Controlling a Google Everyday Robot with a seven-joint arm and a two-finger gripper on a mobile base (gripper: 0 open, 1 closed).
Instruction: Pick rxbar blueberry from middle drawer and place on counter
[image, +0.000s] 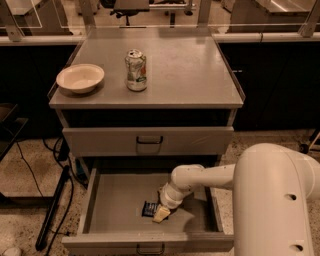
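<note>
Gripper (161, 214) is reaching down into the pulled-out middle drawer (115, 200), hanging over the near centre of its floor. The rxbar blueberry (149, 208) is lying flat there, its right end right against the gripper. Grip state: can't tell. The drawer above (148, 141) is sitting closed. On the counter (185, 65), a can (136, 70) is standing upright and a bowl (80, 77) is sitting to its left.

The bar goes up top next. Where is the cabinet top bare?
The grey metal counter is bare right of the silver drink can, to its rim. Crowded left: cream round bowl beside the can. The gripper is low in the open grey drawer.
</note>
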